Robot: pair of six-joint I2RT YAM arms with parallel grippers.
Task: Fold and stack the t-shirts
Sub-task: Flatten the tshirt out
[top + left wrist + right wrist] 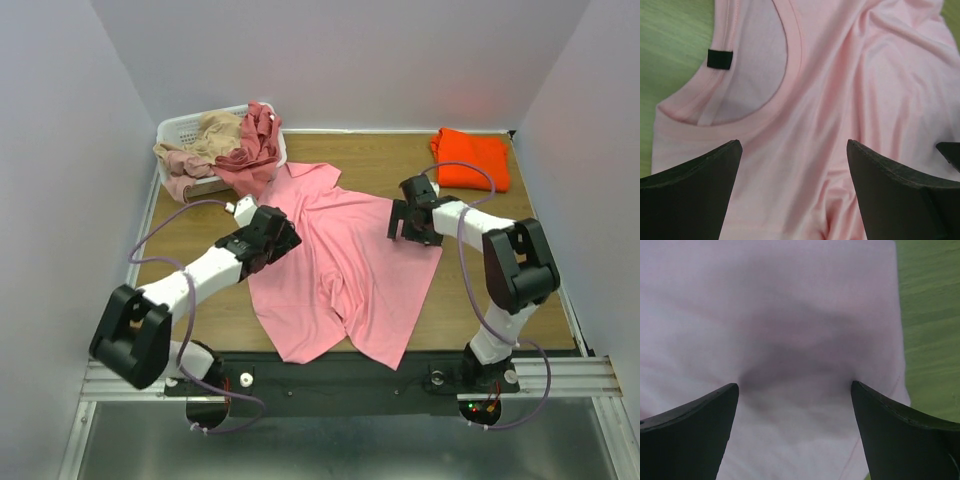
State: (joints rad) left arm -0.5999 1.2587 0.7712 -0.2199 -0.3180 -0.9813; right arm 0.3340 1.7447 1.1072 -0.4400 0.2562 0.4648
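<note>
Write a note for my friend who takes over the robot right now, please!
Left gripper open, above the pink t-shirt near its collar.
Right gripper open, low over that shirt's right edge.
The shirt lies spread and wrinkled on the table, not folded.
Orange t-shirt looks folded, far right corner.
The tan t-shirt and dusty rose t-shirt sit in the basket, far left.
Left to do: fold pink, stack it, then the basket ones.

spread t-shirt (345, 265): plain pink | neck label (720, 59): black | far-right t-shirt (470, 158): orange | basket (178, 125): white
</note>
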